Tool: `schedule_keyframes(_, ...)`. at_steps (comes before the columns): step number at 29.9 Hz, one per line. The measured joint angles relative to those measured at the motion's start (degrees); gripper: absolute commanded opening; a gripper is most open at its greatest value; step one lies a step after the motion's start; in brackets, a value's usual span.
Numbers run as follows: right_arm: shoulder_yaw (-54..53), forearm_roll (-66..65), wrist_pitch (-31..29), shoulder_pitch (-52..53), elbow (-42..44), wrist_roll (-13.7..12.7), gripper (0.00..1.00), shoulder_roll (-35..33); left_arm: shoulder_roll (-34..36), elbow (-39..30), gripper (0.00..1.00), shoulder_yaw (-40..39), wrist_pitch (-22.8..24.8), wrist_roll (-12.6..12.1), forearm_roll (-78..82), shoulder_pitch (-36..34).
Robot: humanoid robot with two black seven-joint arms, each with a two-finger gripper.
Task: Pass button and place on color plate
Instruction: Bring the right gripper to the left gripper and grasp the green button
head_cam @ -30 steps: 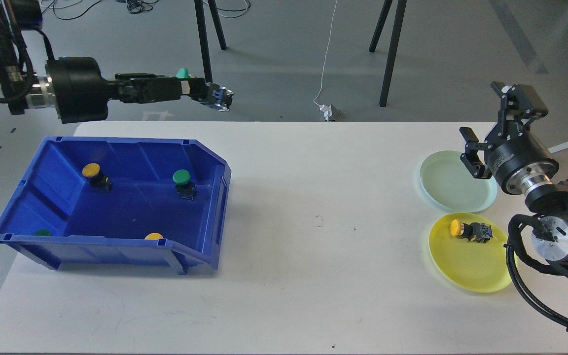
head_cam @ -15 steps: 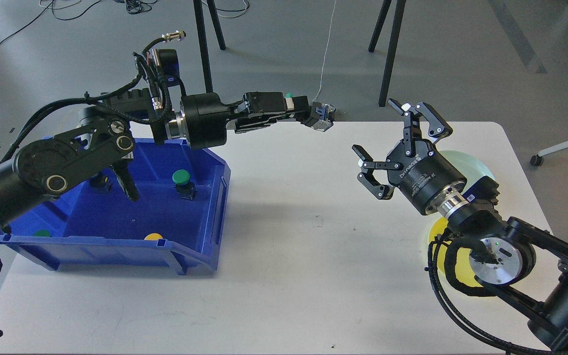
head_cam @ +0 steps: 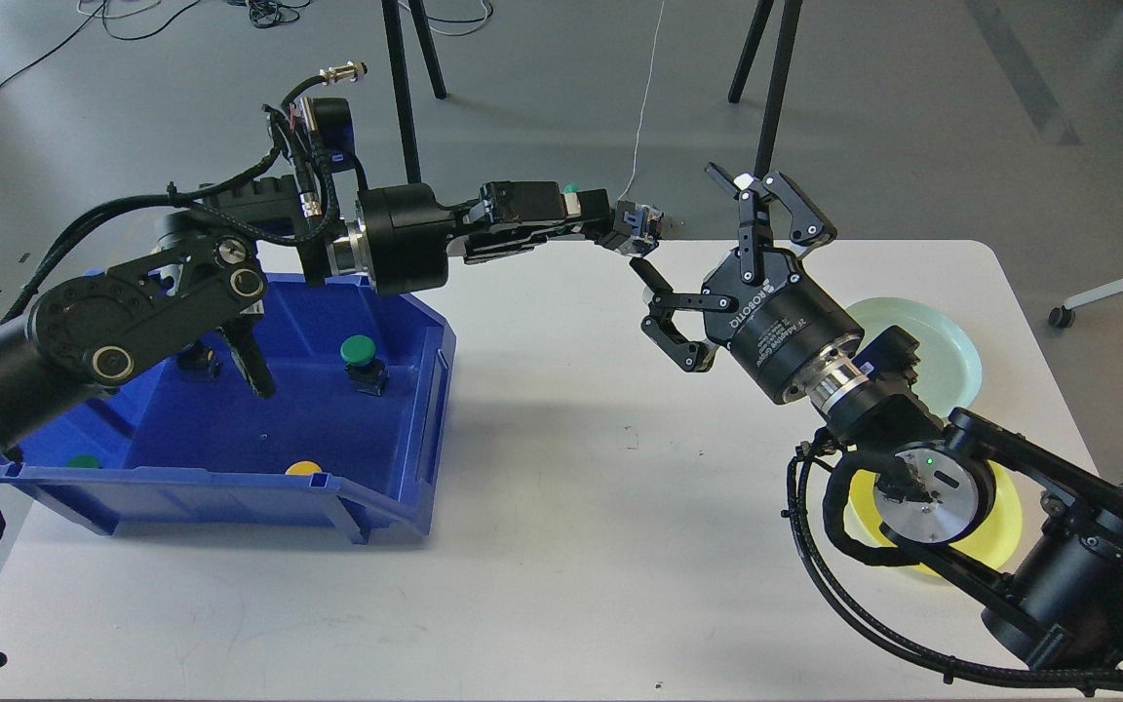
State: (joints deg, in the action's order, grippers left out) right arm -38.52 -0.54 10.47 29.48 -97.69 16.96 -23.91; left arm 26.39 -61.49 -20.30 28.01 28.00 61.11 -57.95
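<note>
Up above the far edge of the table [head_cam: 561,487], the button [head_cam: 636,228] is in the air, pinched at the tip of the left gripper [head_cam: 620,229]. A bit of its green cap [head_cam: 571,188] peeks out on top of the gripper, and its dark body sticks out toward the right. The right gripper [head_cam: 708,258] is just beside it, with its two fingers [head_cam: 669,292] spread wide apart. One finger sits just below the button and the other reaches up to the right of it. I cannot tell if they touch the button.

The middle of the table under both grippers is bare white, so there is lots of room there. The pale green plate [head_cam: 951,341] lies by the right edge, partly hidden by the right arm. The yellow plate [head_cam: 1005,512] lies nearer the front, mostly hidden too. On the left stands the blue bin [head_cam: 396,487], with a green button [head_cam: 360,351] and a yellow button [head_cam: 304,468] inside it.
</note>
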Motion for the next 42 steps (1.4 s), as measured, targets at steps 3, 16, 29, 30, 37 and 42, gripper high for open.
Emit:
schedule_keyframes(3, 0.36, -0.36, 0.14, 1.54, 1.27, 0.01, 0.98, 0.00, -0.06, 1.14, 0.09, -0.68, -0.01, 0.00, -1.74, -0.01)
schedule_keyframes(16, 7.77, -3.20, 2.06, 9.77, 6.47, 0.41, 0.97, 0.84, 0.41, 1.82, 0.09, -1.23, -0.02, 0.00, -7.19, 0.29)
schedule_keyframes(29, 8.10, -3.56, 3.74, 13.36, 9.54, 0.80, 0.93, 4.92, 0.33, 1.88, 0.10, -1.15, -0.01, 0.00, -7.30, 0.30)
schedule_keyframes(30, 8.11, -3.57, 3.80, 13.35, 9.54, 0.80, 0.91, 4.93, 0.33, 1.89, 0.10, -1.14, -0.01, 0.00, -7.31, 0.30)
schedule_keyframes(37, 8.14, -3.67, 3.86, 13.15, 9.34, 0.80, 0.77, 4.93, 0.24, 2.22, 0.10, -1.14, 0.00, 0.00, -7.33, 0.30)
schedule_keyframes(42, 9.59, -4.87, 3.86, 13.22, 9.19, 0.80, 0.71, 4.93, 0.10, 2.81, 0.10, -1.16, -0.01, 0.00, -7.39, 0.30)
